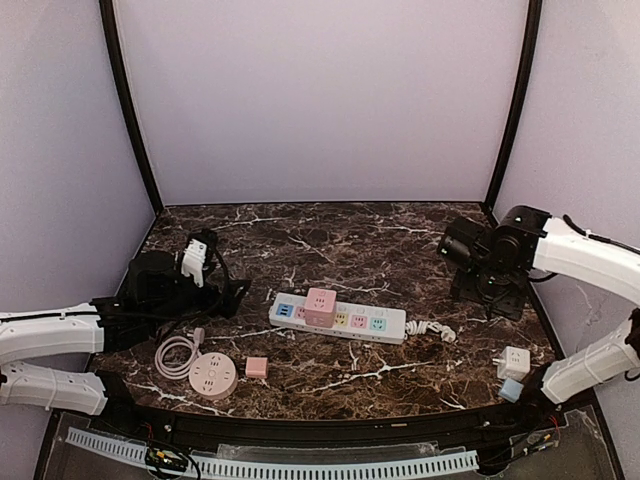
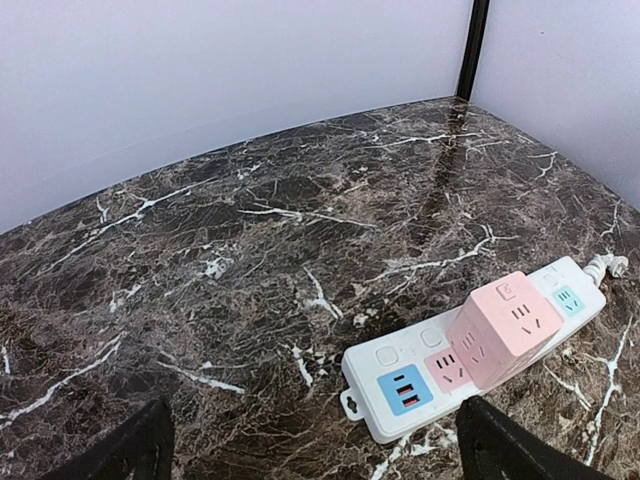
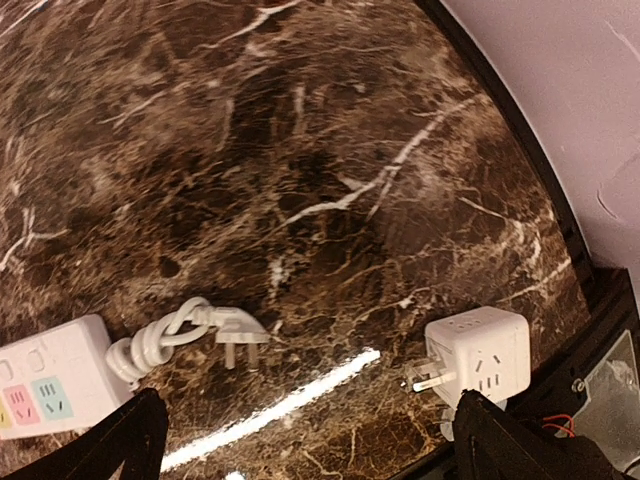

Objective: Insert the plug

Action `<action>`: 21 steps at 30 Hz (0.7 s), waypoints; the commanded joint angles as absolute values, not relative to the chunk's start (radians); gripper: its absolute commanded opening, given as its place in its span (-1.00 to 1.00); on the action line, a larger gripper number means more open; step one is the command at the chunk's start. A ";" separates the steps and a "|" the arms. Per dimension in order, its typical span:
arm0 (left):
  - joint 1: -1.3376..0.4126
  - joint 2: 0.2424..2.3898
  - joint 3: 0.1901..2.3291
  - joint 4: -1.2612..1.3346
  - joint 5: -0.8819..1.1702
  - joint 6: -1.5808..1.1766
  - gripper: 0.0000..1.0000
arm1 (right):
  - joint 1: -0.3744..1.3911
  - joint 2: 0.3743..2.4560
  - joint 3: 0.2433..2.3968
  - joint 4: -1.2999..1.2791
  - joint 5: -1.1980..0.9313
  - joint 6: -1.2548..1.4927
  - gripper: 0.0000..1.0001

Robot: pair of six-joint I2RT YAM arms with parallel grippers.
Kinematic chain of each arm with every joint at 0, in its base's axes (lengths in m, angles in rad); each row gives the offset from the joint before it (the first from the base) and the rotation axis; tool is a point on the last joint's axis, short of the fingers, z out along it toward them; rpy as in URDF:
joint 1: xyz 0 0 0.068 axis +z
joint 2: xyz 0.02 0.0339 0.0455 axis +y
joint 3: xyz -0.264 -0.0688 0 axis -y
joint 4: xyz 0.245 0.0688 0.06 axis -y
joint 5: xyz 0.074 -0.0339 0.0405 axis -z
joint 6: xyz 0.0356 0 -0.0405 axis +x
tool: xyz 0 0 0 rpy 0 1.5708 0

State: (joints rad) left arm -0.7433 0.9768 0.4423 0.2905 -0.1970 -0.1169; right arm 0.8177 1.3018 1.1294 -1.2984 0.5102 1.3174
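Pink cube plug (image 1: 320,305) is seen seated upright in a white power strip (image 1: 375,325), over the sockets towards the strip's left end. In the left wrist view a blue socket panel is left uncovered at the near end of the strip, just beside the cube. The strip lies roughly at the middle of the dark marble surface (image 1: 350,240), slightly angled. At its 3 o'clock end a white cord (image 1: 432,328) is knotted into a short bundle, and the cord's three-pin end lies loose on the surface.

From the strip, a small pink cube (image 1: 257,367) is found at 7 o'clock. A round pink socket (image 1: 212,377) lies just beyond it, and a white cable (image 1: 177,355) is coiled at that socket's 10 o'clock. At 4 o'clock, near the surface's edge, a white cube adapter (image 1: 513,362) is placed with its metal pins showing.

The left gripper (image 2: 315,455) is held raised at the strip's 9 o'clock, its fingers spread wide with nothing between them. The right gripper (image 3: 315,450) is held at 2 o'clock, well apart from the strip, likewise spread wide and empty.
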 commanded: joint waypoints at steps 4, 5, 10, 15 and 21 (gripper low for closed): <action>-0.738 1.020 0.448 0.328 -0.105 -0.109 0.98 | 0.603 1.176 0.959 -1.307 0.453 1.414 0.97; -0.737 1.033 0.453 0.329 -0.090 -0.104 0.97 | 0.576 1.156 0.928 -1.270 0.427 1.394 0.97; -0.738 1.067 0.467 0.340 -0.008 -0.104 0.97 | 0.477 1.106 0.823 -1.241 0.366 1.405 0.97; -0.738 1.087 0.477 0.336 -0.003 -0.105 0.97 | 0.396 1.046 0.779 -1.229 0.359 1.397 0.97; -0.738 1.096 0.483 0.327 -0.003 -0.105 0.96 | 0.273 1.014 0.675 -1.120 0.285 1.346 0.97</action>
State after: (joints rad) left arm -0.7433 1.0935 0.4610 0.3241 -0.0189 -0.1127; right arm 0.3344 1.0130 0.7219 -1.1889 0.3405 1.3785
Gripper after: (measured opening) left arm 0.984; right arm 0.985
